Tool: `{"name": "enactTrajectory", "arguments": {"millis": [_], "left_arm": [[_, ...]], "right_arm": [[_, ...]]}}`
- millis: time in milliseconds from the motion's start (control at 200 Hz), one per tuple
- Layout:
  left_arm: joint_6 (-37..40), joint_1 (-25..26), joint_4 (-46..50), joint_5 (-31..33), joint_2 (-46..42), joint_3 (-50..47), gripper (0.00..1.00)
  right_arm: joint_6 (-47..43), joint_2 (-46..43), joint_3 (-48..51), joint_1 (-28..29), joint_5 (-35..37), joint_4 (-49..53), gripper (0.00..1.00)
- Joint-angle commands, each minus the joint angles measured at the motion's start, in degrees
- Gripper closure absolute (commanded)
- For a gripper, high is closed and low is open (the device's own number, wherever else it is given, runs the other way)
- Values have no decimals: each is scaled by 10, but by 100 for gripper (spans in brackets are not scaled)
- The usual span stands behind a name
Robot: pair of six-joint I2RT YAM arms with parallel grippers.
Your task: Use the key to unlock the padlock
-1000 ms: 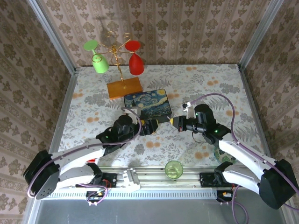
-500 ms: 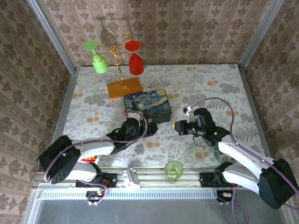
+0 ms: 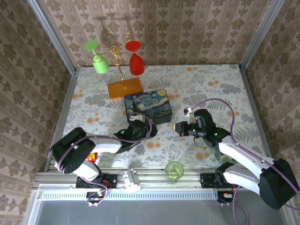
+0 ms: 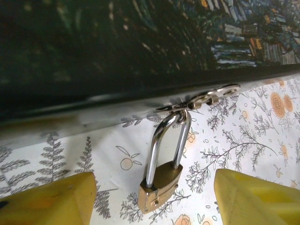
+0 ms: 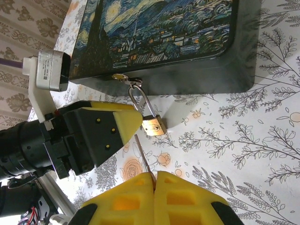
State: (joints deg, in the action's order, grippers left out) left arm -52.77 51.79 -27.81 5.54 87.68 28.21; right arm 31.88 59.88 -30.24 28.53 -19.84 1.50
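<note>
The padlock (image 4: 158, 187) hung by its shackle from the silvery clasp (image 4: 208, 97) on the near wall of the dark painted box (image 3: 148, 106). Its brass body lay tilted on the flowered table (image 3: 211, 89), just in front of the box. The left gripper (image 3: 146, 130) stood low before that wall. Its yellow fingers (image 4: 47, 199) were spread wide, one on each side of the padlock, and each was apart from it. The right gripper (image 5: 153, 177) had its pads pressed together on the key (image 5: 142, 154). The thin shaft of the key pointed toward the padlock body, and its tip was still some way short of the padlock.

Behind the box stood a glass rack (image 3: 117, 56) on a wooden base, holding one green and one red glass, well apart from both grippers. A green cup (image 3: 174, 170) stood at the near edge, between the arm bases.

From above, the padlock and the key were too small to make out between the two grippers. The keyhole could not be seen. In the right wrist view one left finger covered the table beside the padlock, and the other left finger was hidden. In the left wrist view the box was dark and blurred.

The box wall closed the far side of the padlock. The table to the right of the box and toward the far wall lay open.
</note>
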Motion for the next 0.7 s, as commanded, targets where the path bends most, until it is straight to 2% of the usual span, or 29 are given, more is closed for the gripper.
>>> {"name": "enactTrajectory", "arguments": {"millis": [0,285,365,615,695], "left_arm": [[-2,4,-30,-2,19,16,32],[-10,8,-64,-6,55,20,40],[-18,8,-82,-11,68,15,48],[-23,10,-91,-10,81,13,55],[-23,12,-93,-6,79,11,61]], "right_arm": [[2,3,2,-1,9,-12,100],[0,2,4,-1,12,-9,100],[0,2,4,-1,13,-10,100],[0,3,5,-1,13,-11,100],[0,3,8,-1,15,-12,100]]}}
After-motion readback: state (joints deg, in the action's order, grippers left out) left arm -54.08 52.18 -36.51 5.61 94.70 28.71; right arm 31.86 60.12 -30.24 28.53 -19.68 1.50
